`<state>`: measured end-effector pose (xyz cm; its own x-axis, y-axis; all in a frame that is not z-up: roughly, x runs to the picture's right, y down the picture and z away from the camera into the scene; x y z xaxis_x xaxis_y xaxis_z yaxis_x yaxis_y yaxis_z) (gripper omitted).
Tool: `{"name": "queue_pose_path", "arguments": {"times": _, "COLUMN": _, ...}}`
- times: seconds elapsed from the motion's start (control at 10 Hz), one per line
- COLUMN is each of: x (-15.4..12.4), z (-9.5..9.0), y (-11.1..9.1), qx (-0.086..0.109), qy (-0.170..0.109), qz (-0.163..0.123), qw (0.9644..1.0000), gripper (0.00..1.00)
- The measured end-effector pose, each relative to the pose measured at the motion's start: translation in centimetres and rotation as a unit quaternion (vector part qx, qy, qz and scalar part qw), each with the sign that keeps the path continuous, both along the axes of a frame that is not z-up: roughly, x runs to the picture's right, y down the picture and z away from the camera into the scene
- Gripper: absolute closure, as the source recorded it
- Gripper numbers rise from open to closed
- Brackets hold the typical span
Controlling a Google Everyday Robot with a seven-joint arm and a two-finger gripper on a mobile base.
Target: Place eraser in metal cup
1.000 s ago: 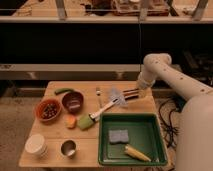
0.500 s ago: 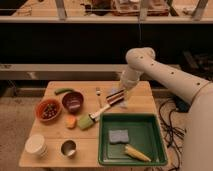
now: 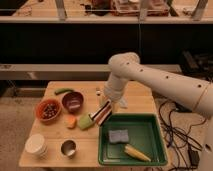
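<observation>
The eraser (image 3: 104, 111), a flat block with dark brown, red and whitish stripes, hangs tilted in my gripper (image 3: 107, 103), which is shut on its upper end. It is over the middle of the wooden table, just off the green tray's far left corner and next to the green-headed brush (image 3: 85, 121). The metal cup (image 3: 68, 148), small and shiny, stands upright near the table's front edge, to the left of and nearer than the gripper. Nothing shows inside the cup.
The green tray (image 3: 158, 134) at front right holds a grey sponge (image 3: 119, 135) and a yellow corn cob (image 3: 136, 152). White stacked cups (image 3: 36, 144) stand left of the metal cup. A dark red bowl (image 3: 73, 101), an orange bowl (image 3: 48, 110), an orange piece (image 3: 71, 121) and a green pod (image 3: 63, 91) sit at left.
My arm has swung left and toward the front. The eraser has moved with the gripper from the table's far right to a spot beside the brush.
</observation>
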<state>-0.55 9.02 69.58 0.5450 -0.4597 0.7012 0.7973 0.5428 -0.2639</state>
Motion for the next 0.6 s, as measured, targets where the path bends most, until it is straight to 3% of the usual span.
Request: {"name": "queue_pose_path", "arguments": {"times": 0.6, "x": -0.69, "z": -0.45, "y": 0.57, "qx": -0.001, "qy": -0.005, "qz": -0.014, "qw": 0.9999, "gripper": 1.0}}
